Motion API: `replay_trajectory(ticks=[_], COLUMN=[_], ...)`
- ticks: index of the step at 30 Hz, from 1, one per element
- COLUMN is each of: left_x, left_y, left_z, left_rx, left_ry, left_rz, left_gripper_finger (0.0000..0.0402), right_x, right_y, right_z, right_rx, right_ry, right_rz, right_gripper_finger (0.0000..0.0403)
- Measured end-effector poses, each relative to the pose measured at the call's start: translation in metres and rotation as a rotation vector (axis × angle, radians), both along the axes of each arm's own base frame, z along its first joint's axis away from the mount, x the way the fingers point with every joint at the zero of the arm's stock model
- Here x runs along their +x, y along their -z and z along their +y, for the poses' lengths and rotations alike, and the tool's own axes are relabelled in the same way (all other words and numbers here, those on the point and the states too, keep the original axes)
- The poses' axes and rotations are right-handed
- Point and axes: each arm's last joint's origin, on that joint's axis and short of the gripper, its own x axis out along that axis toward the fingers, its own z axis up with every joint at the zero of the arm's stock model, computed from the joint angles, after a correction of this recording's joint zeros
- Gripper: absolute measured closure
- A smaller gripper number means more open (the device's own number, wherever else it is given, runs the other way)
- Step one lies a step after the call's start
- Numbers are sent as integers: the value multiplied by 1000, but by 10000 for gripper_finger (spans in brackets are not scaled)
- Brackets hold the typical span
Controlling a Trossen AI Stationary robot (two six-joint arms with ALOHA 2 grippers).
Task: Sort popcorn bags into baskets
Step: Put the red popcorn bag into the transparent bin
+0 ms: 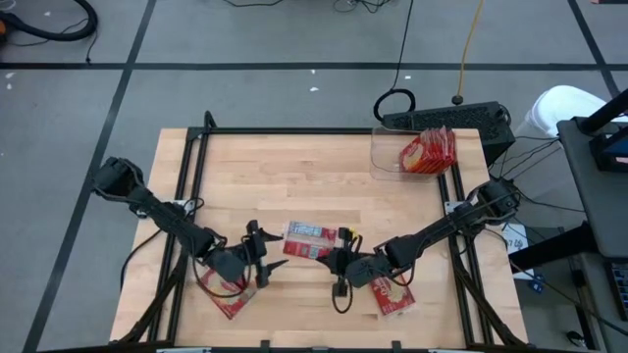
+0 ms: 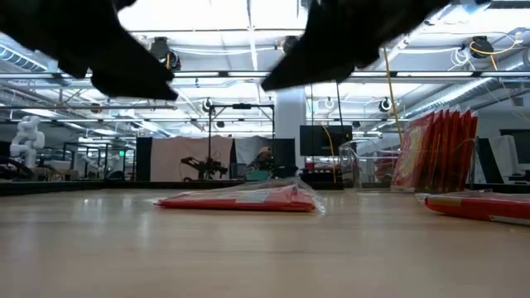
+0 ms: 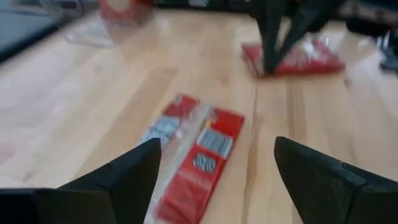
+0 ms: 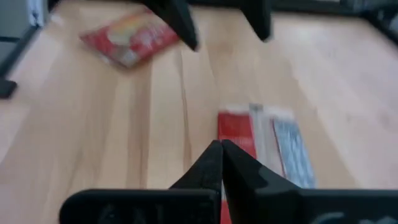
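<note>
1. My left gripper (image 1: 277,248) stood over the near-middle of the table (image 1: 294,167), its fingers spread wide and empty. In the left wrist view the two fingers (image 3: 124,180) framed bare wood and the end of one packet, touching neither.

2. My right gripper (image 1: 339,261) sat just across from it, fingers pressed together with nothing between them; in the right wrist view the tips met in a point well above the wood.

3. The middle popcorn bag (image 1: 312,240) lay flat between the two grippers, label panel up, resting loose on the wood. I judged it sat there because neither hand had a hold on it: left spread, right clenched on air.

4. A second bag (image 1: 228,294) lay flat under my left arm near the front edge, and a third bag (image 1: 394,296) lay flat under my right arm. Both were untouched.

5. The clear basket (image 1: 385,157) stood at the far right corner of the table, well apart from both grippers. Several sorted bags (image 1: 430,149) stood on edge inside it, leaning together against its wall, which keeps them packed upright and leaves room.

6. Judgement: three bags were loose on the table, so the sort was partly done. The middle bag looked like the nearest candidate for either hand.

7. Risk noted: the bag is thin and flat on the wood, so fingertips may slide over it rather than get under an edge.
</note>
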Motion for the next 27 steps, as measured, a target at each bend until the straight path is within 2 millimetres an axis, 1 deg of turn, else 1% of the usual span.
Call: replay_trajectory(ticks=[3,7,12,15,18,23,27], left_x=[4,10,23,31,37,42,42], left_y=[7,22,46,62,75,84,85], left_z=[4,16,37,47,54,62,64], left_rx=[0,49,60,24,-22,-70,-64], left_ry=[13,-34,-125,-118,-118,-148,-137], left_rz=[49,130,213,275,308,327,333], left_gripper_finger=[98,129,176,207,238,281,300], right_x=[-7,-17,-27,-29,-28,-24,-28], right_y=[11,23,32,34,35,37,48], right_z=[-1,-3,-10,-13,-20,-30,-41], right_rx=[3,-50,-262,-379,-471,-624,-715], right_ry=[1,-13,-120,-205,-264,-378,-480], right_rz=[74,181,352,408,451,497,551], right_gripper_finger=[393,358,301,270,247,218,206])
